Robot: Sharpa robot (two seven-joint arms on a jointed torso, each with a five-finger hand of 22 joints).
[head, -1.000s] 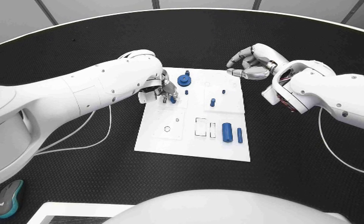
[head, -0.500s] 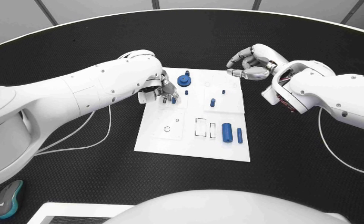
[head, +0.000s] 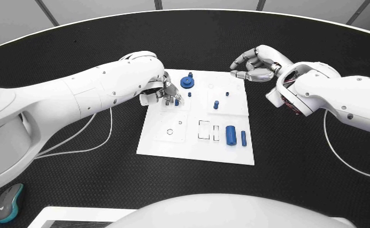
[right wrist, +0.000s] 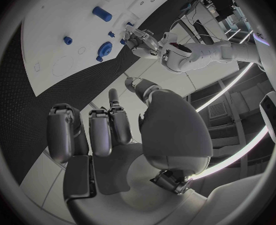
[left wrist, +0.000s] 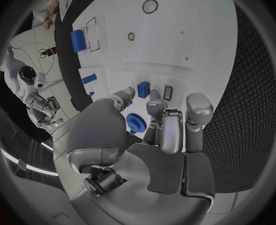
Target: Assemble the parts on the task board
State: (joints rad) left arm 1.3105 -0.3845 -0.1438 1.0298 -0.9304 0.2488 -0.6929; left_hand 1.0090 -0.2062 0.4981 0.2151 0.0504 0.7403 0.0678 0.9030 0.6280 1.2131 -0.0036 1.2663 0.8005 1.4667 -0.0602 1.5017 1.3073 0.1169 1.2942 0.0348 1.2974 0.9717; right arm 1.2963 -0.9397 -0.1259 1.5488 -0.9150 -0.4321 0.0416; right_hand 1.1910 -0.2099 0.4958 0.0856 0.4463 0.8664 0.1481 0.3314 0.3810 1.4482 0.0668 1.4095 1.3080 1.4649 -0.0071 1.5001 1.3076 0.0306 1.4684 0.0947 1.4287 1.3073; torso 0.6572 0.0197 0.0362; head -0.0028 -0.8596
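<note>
While left hand [head: 163, 93] has its fingers parted around a small part [left wrist: 143, 90] on the board [head: 185, 142], slip risks misseating; right hand [head: 256, 65] curled, holding nothing.

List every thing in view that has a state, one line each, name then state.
left hand: over the task board's far left part, fingers parted around a small blue part, not holding it
right hand: off the board's far right corner, fingers curled, holding nothing
blue gear: seated on the board
large blue cylinder: lying flat
task board: flat on the table
</note>
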